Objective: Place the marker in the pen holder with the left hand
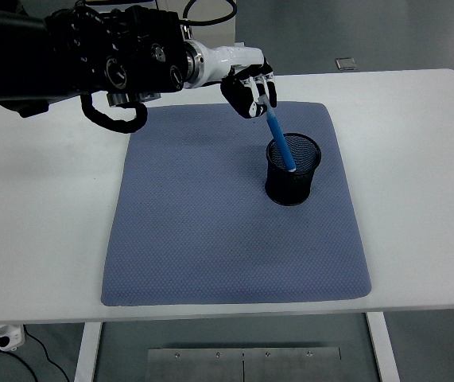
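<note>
The slim blue plastic marker (279,142) is pinched at its top end by the fingers of the left hand (250,86), and its lower end is already dipped inside the black wire-mesh pen holder (292,170), slanting down to the right. So the drop is basically lined up, but it's not let go yet.

What could go sideways: the marker is tilted quite a bit, so if it's released like this it'll likely be tipped against the rim rather than dropped straight. The cup looks light and see-through-thin, so a nudge from the marker or a knuckle could probably get it tipped or slid. A sticky release could also get the marker dragged back out.

The holder is a round cylinder of fine mesh, sat on a blue-grey mat (211,231) with a dimpled, fabric-like weave, which probably gives some grip. The white table (44,223) underneath looks smooth and hard. The right hand isn't seen anywhere.
</note>
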